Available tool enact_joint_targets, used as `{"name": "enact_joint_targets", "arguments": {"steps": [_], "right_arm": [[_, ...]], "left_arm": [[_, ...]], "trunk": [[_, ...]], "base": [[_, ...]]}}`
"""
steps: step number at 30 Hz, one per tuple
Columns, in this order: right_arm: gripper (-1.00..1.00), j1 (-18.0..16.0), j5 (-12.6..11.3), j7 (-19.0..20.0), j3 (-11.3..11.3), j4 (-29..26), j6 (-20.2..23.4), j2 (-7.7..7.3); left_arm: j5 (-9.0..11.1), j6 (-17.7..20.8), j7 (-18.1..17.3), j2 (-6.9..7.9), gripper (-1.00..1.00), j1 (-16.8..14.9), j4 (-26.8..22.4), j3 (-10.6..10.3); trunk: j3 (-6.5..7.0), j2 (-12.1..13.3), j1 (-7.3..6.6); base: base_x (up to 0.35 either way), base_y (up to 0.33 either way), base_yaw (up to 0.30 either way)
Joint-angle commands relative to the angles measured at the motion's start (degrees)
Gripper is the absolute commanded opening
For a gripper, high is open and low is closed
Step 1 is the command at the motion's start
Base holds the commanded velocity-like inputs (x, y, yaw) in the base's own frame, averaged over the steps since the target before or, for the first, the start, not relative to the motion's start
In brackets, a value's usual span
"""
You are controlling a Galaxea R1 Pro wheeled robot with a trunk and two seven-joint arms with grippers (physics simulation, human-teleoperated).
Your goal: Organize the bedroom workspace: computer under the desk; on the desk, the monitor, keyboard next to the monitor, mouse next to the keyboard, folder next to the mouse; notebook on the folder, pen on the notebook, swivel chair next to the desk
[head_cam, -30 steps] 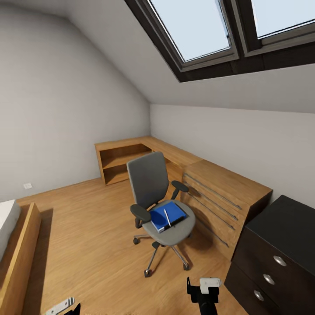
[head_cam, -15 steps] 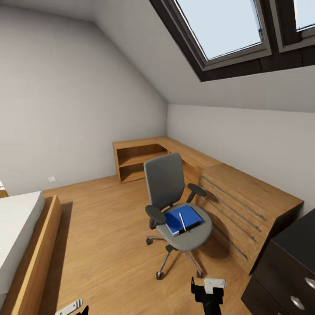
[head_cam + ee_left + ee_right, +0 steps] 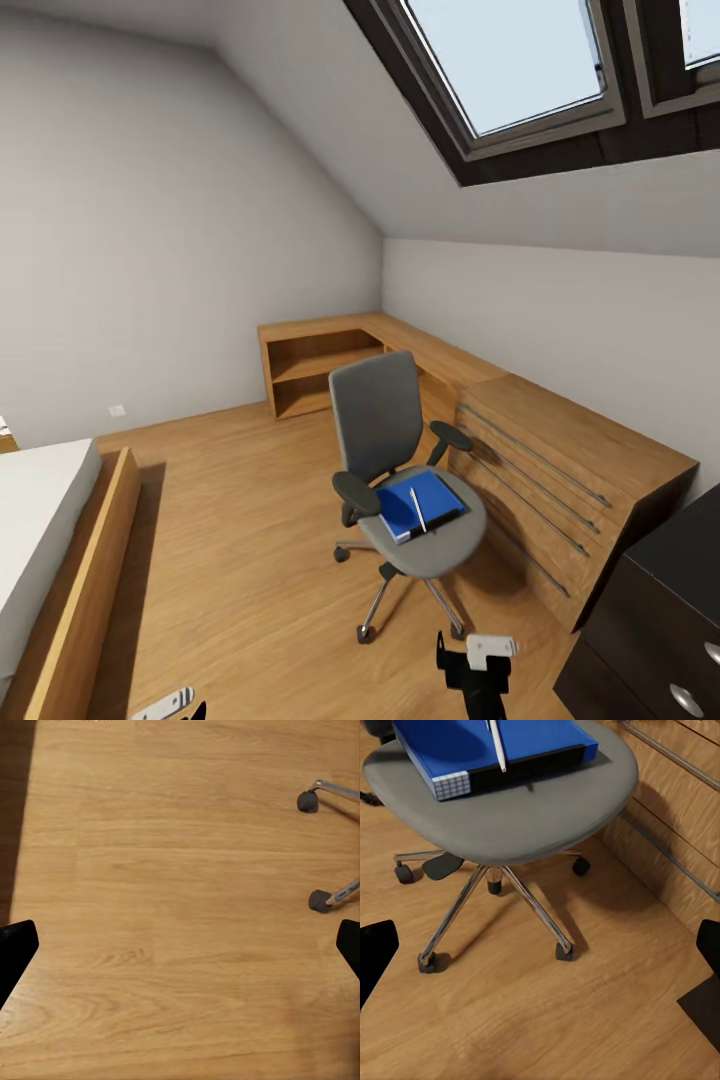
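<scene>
Three things, folder (image 3: 421, 503), notebook (image 3: 532, 765) and pen (image 3: 416, 509), lie stacked on the swivel chair (image 3: 400, 470) seat beside the dresser (image 3: 560, 470), waiting for pickup, while both grippers hang with fingers apart and empty.

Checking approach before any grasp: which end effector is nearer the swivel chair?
Right. The right end effector sits just in front of the swivel chair, facing its seat and base. The left end effector is farther off to the chair's left, over bare floor.
</scene>
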Motion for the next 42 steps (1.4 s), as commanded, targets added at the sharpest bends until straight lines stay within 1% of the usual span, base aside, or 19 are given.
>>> {"name": "enact_joint_targets", "arguments": {"steps": [1, 3, 4, 5, 7, 8, 10, 11, 12, 14, 16, 19, 21, 23, 24, 25, 27, 37, 42], "right_arm": [[1.0, 0.0, 0.2, -0.6, 0.5, 0.0, -0.1, 0.0], [1.0, 0.0, 0.2, -0.5, 0.5, -0.1, -0.3, -0.01], [1.0, 0.0, 0.3, -0.7, 0.5, -0.4, -0.6, -0.1], [1.0, 0.0, 0.3, -0.8, 0.5, -0.5, -0.6, -0.24], [1.0, -0.1, 0.1, -0.9, 0.4, -3.2, 0.0, -1.9], [1.0, -0.8, -0.1, -2.3, 0.2, -20.4, 18.8, -3.75], [1.0, -2.9, -0.2, -2.5, 0.2, -22.9, 25.2, -3.8], [1.0, -6.9, -0.3, -2.7, 0.2, -24.3, 31.9, -3.8], [1.0, -7.9, -0.5, -2.7, 0.1, -24.4, 33.5, -3.8], [1.0, -11.1, -2.4, -2.7, -1.0, -24.5, 40.6, -3.8], [1.0, -12.3, -5.1, -2.6, -2.1, -24.6, 45.8, -3.76], [1.0, -13.0, -7.7, -2.7, -2.8, -24.7, 49.8, -3.63], [1.0, -13.2, -8.8, -2.7, -3.1, -24.8, 51.1, -3.57], [1.0, -13.4, -9.7, -2.7, -3.4, -24.9, 52.1, -3.39], [1.0, -13.5, -10.1, -2.7, -3.6, -24.8, 52.4, -3.3], [1.0, -13.5, -10.1, -2.7, -3.6, -24.8, 52.4, -3.29], [1.0, -13.5, -10.1, -2.8, -3.6, -24.7, 52.4, -3.28], [1.0, -13.5, -10.0, -2.6, -3.6, -24.5, 52.2, -3.23], [1.0, -13.4, -10.0, -2.3, -3.5, -24.5, 49.3, -3.2]], "left_arm": [[0.2, -0.5, 0.5, 0.06, 1.0, -0.1, -0.1, -0.5], [0.1, -1.4, 0.5, 0.05, 1.0, 0.0, -0.1, -0.5], [0.2, -4.1, 0.7, 0.04, 1.0, 0.0, -0.1, -0.5], [0.3, -4.5, 0.8, 0.04, 1.0, 0.0, -0.1, -0.5], [0.4, -5.4, 1.1, -0.49, 1.0, 0.0, -0.2, -0.3], [0.0, -1.9, 11.7, -1.77, 1.0, -0.6, -9.3, 0.0], [0.0, 2.9, 16.2, -1.48, 1.0, -2.1, -13.8, 0.3], [0.0, 10.4, 20.7, -0.61, 1.0, -4.5, -19.7, 2.7], [0.1, 12.4, 21.5, -0.39, 1.0, -4.9, -21.3, 4.0], [0.1, 20.3, 23.5, 0.05, 1.0, -6.0, -28.4, 10.4], [0.0, 25.1, 24.2, 0.17, 1.0, -6.3, -33.1, 14.0], [-0.3, 28.3, 24.6, 0.41, 1.0, -6.6, -36.1, 15.7], [-1.1, 29.3, 24.8, 0.43, 1.0, -6.7, -36.1, 15.1], [-3.8, 29.9, 25.1, 0.5, 1.0, -6.8, -35.1, 12.8], [-7.7, 30.1, 25.2, 0.48, 1.0, -6.8, -34.7, 11.2], [-8.3, 30.0, 25.2, 0.48, 1.0, -6.8, -34.6, 11.0], [-9.0, 29.9, 25.9, 0.48, 1.0, -6.8, -34.6, 10.8], [-9.2, 29.8, 27.2, 0.44, 1.0, -6.8, -34.6, 10.6], [-10.1, 27.6, 29.7, 0.41, 1.0, -6.8, -34.7, 10.4]], "trunk": [[-0.07, 0.0, 0.0], [-0.07, 0.0, 0.0], [-0.07, 0.0, 0.0], [-0.07, 0.0, 0.0], [-0.07, 0.0, 0.0], [-0.07, 0.0, 0.0], [-0.07, 0.0, 0.0], [-0.07, 0.0, 0.0], [-0.07, 0.0, 0.0], [-0.07, 0.0, 0.0], [-0.07, 0.0, 0.0], [-0.07, 0.0, 0.0], [-0.07, 0.0, 0.0], [-0.07, 0.0, 0.0], [-0.07, 0.0, 0.0], [-0.07, 0.0, 0.0], [-0.08, 0.0, 0.0], [-0.34, 0.0, 0.0], [-0.59, 0.0, 0.0]], "base": [[0.0, 0.0, 0.0], [0.0, 0.0, 0.0], [0.0, 0.0, 0.0], [0.0, 0.0, 0.0], [0.0, 0.0, 0.0], [0.0, 0.0, 0.0], [0.0, 0.0, 0.0], [0.0, 0.0, 0.0], [0.0, 0.0, 0.0], [0.0, 0.0, 0.0], [0.0, 0.0, 0.0], [0.0, 0.0, 0.0], [0.0, 0.0, 0.0], [0.072, 0.0, 0.0], [0.278, 0.0, 0.0], [0.293, 0.0, 0.005], [0.306, 0.0, 0.083], [0.319, -0.019, 0.216], [0.321, -0.051, 0.209]]}}
